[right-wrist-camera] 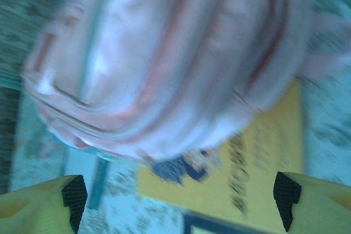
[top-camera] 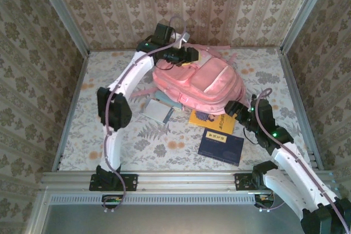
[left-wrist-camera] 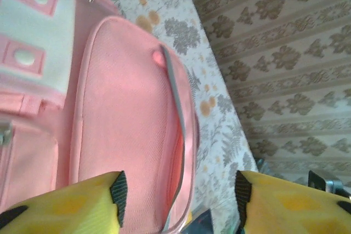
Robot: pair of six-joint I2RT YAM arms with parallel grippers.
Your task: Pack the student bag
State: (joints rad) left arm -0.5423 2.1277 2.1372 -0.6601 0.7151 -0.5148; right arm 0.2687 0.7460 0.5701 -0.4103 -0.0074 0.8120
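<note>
The student bag [top-camera: 200, 83] lies on its back at the far middle of the flower-patterned table [top-camera: 98, 135]. Its near right edge overlaps a yellow book [top-camera: 214, 120], with a dark blue book [top-camera: 221, 146] just in front of that and a pale book [top-camera: 156, 110] at the bag's near left. The left gripper [left-wrist-camera: 180, 193] is over the bag's far left end with its fingers spread wide above the pink fabric, and the right gripper [right-wrist-camera: 180, 195] sits by the near right edge, fingers likewise wide, though that wrist view is blurred and contact seems unlikely.

Spread right claw [right-wrist-camera: 180, 193] faces student bag [right-wrist-camera: 164, 64] overlapping yellow book [right-wrist-camera: 263, 179].
</note>
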